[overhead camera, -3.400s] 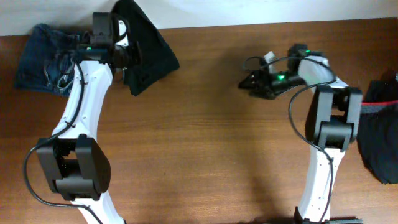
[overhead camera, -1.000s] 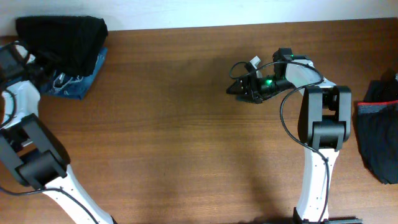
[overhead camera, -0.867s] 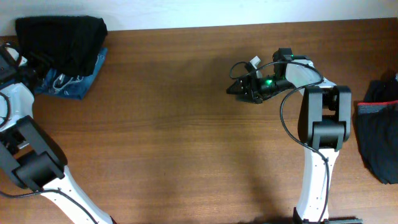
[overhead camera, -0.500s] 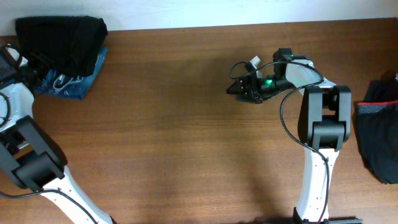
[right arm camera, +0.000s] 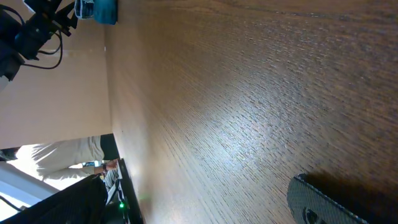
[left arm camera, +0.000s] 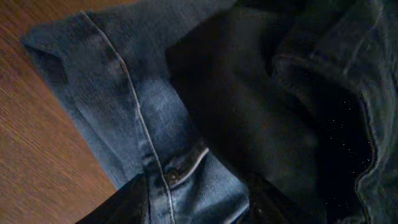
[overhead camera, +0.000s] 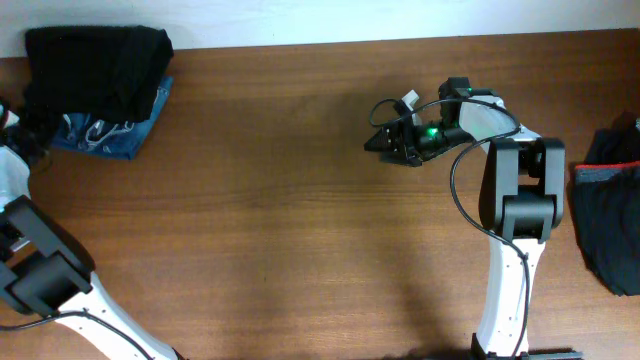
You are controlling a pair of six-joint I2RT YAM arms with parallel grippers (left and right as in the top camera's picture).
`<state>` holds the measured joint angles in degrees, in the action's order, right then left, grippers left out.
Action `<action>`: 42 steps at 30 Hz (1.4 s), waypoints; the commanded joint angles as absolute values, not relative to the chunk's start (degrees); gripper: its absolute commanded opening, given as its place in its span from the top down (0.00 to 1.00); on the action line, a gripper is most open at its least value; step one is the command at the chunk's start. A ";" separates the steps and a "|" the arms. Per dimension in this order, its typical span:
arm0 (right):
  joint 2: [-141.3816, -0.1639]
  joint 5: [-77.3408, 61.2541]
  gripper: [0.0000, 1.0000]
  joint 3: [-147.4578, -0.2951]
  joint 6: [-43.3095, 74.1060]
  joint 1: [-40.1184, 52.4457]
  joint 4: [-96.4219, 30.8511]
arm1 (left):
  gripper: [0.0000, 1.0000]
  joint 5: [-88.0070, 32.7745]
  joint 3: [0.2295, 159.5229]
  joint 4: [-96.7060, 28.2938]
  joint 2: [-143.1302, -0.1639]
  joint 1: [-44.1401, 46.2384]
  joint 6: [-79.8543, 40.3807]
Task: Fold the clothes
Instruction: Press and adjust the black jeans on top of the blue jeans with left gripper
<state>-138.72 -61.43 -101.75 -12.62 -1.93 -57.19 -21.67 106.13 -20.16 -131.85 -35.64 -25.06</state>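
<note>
the black trousers (overhead camera: pixel 98 62) lay folded in a compact bundle at the far left corner of the desk (overhead camera: pixel 280 220), on top of the faded blue jeans (overhead camera: pixel 112 137), whose edge and waistband stuck out below them. my left claw (left arm camera: pixel 196 206) hung close over that stack. from its own camera i saw denim and black cloth filling the view, with my two dark fingertips (left arm camera: pixel 118 204) at the bottom edge and set apart. whether they pinched any fabric or merely sat above it, i could not tell.

my right claw (overhead camera: pixel 375 140) was spread wide and holding nothing, low over bare wood right of the desk's middle.

i judged the stacking step at its close, with that pile looking done. the dark garment with a reddish band (overhead camera: pixel 610 215) lay crumpled at the right edge, well apart from both claws, and i took it for the next piece. the next move called for my left claw to come away without dragging the bundle off the jeans. my right would need to turn toward the crumpled piece, take an edge and bring it to the open middle to spread flat.
</note>
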 commanded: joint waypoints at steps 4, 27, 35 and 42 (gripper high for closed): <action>-143.74 -49.47 0.01 -98.65 -12.56 -1.96 -57.82 | 0.65 -26.20 108.92 -21.80 -122.41 -35.42 -22.59; -143.74 -49.01 0.01 -98.52 -12.56 -1.89 -56.75 | 0.91 -2.63 108.90 13.50 -134.10 -21.63 -17.91; -143.74 -48.82 0.02 -98.52 -12.56 -1.89 -56.97 | 0.96 4.23 108.90 7.11 -144.92 -21.98 -7.75; -143.74 -48.86 0.01 -98.52 -12.56 -1.89 -57.04 | 1.00 11.84 108.90 5.91 -142.08 -22.26 -1.63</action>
